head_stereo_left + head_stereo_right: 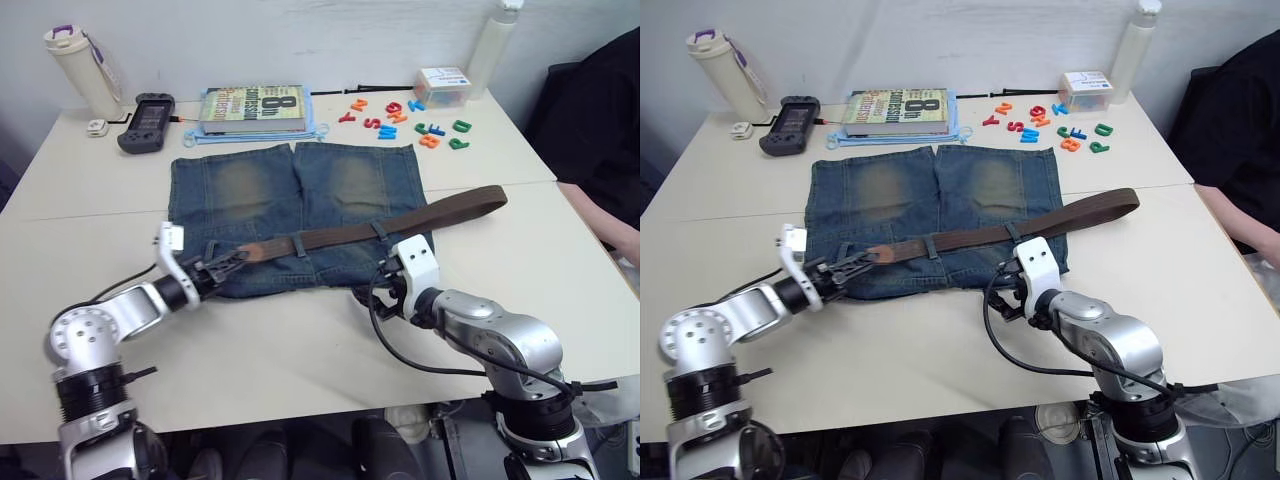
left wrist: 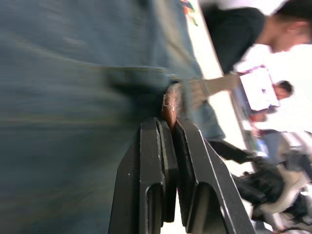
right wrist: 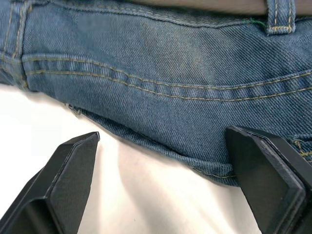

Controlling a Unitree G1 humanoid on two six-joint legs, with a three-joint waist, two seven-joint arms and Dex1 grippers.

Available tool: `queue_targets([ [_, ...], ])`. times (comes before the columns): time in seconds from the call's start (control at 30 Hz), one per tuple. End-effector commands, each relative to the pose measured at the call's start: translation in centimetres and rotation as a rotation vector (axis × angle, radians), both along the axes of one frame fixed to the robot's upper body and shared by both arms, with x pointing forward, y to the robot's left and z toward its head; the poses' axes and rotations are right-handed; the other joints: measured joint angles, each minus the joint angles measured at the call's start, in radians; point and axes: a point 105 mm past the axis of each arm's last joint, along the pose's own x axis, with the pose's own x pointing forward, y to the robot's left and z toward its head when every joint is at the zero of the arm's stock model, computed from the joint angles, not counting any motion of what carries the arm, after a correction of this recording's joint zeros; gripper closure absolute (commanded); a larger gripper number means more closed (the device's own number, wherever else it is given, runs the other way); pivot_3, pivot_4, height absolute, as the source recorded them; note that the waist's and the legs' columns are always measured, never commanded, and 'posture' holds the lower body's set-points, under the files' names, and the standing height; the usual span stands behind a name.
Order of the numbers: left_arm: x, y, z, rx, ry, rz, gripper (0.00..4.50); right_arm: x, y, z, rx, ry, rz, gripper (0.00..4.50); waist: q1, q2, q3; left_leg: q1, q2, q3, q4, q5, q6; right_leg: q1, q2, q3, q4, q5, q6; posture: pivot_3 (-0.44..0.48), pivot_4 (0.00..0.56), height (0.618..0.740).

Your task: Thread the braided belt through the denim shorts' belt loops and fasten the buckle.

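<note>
The denim shorts (image 1: 295, 215) lie flat on the table with the waistband towards me. The braided belt (image 1: 420, 212) runs across the waistband under two belt loops (image 1: 297, 243) (image 1: 380, 230), and its dark end sticks out past the shorts on the right. My left gripper (image 1: 238, 257) is shut on the belt's tan tip (image 2: 170, 100) at the left part of the waistband. At the waistband's right corner my right gripper (image 3: 163, 134) stands open over the denim edge, touching nothing. I cannot make out the buckle.
Behind the shorts lie a book (image 1: 252, 108), a black handheld device (image 1: 147, 123), coloured plastic letters (image 1: 410, 120) and a small white box (image 1: 442, 85). Bottles (image 1: 85, 70) (image 1: 493, 45) stand at both back corners. A person in black (image 1: 600, 120) sits at the right.
</note>
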Motion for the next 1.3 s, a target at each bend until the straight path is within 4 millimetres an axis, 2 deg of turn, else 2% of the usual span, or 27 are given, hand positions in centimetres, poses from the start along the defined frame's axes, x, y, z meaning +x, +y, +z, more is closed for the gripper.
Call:
queue_targets([
  [0.03, -0.4, 2.3, 1.2, 0.014, -0.047, 0.048, 4.47, 0.1, -0.6, -0.3, -0.019, 0.012, -0.018, 0.0, 0.001, 0.0, 0.0, 0.0, 0.0, 0.0, 0.0, 0.0, 0.0, 0.0, 0.0, 0.0, 0.0, 0.0, 0.0, 0.0, 0.15, 0.74],
  [0.1, -0.6, 3.7, 1.6, 0.01, -0.058, 0.084, 4.47, 0.2, -0.7, -0.4, -0.021, 0.013, -0.019, 0.0, 0.001, 0.0, 0.0, 0.0, 0.0, 0.0, 0.0, 0.0, 0.001, 0.0, -0.001, 0.0, -0.001, 0.0, 0.0, 0.0, 0.15, 0.74],
  [0.17, -0.7, 4.2, 2.0, 0.001, -0.072, 0.095, 4.47, 0.2, -0.8, -0.4, -0.025, 0.014, -0.019, 0.0, 0.001, 0.0, 0.0, 0.0, 0.0, 0.0, -0.001, -0.001, 0.001, 0.0, -0.001, 0.0, -0.001, 0.0, 0.0, 0.0, 0.15, 0.74],
  [0.37, -0.9, 2.5, 2.5, -0.03, -0.106, 0.045, 4.47, 0.3, -0.7, -0.4, -0.027, 0.015, -0.012, 0.0, 0.0, 0.0, 0.0, 0.0, 0.0, 0.0, -0.001, -0.001, 0.001, 0.001, -0.002, 0.0, -0.003, 0.0, 0.0, 0.0, 0.15, 0.74],
  [0.87, -0.9, 1.2, 1.5, -0.035, -0.113, 0.036, 4.47, 0.4, -0.9, 0.7, -0.005, -0.018, -0.021, 0.0, 0.001, -0.001, 0.001, -0.001, 0.0, 0.0, -0.001, -0.001, 0.002, 0.001, -0.002, -0.001, -0.005, 0.0, 0.0, 0.0, 0.15, 0.74],
  [1.0, -1.0, 1.0, 1.5, -0.033, -0.122, 0.03, 2.96, 0.4, -1.0, 1.0, -0.007, -0.029, -0.024, 0.0, 0.001, -0.001, 0.001, -0.001, 0.0, 0.0, -0.001, -0.002, 0.002, 0.001, -0.002, -0.001, -0.005, 0.0, 0.0, 0.0, 0.15, 0.74],
  [1.2, -1.1, 1.0, 1.6, -0.016, -0.143, 0.025, 0.35, 0.3, -1.1, 1.1, -0.014, -0.037, -0.021, 0.0, 0.001, 0.0, 0.001, -0.001, 0.0, 0.0, -0.002, -0.002, 0.002, 0.001, -0.002, -0.001, -0.006, 0.0, 0.0, 0.0, 0.15, 0.74],
  [1.23, -1.1, 1.0, 1.7, -0.013, -0.145, 0.025, 0.06, 0.3, -1.0, 1.2, -0.014, -0.038, -0.021, 0.0, 0.001, 0.0, 0.001, -0.001, 0.0, 0.0, -0.002, -0.002, 0.002, 0.001, -0.002, -0.001, -0.007, 0.0, 0.0, 0.0, 0.15, 0.74],
  [1.3, -1.1, 1.1, 2.0, -0.015, -0.162, 0.032, 0.06, 0.3, -1.0, 1.3, -0.016, -0.044, -0.017, 0.0, 0.001, 0.0, 0.001, -0.001, 0.0, 0.0, -0.002, -0.002, 0.002, 0.001, -0.002, -0.001, -0.007, 0.0, 0.0, 0.0, 0.15, 0.74],
])
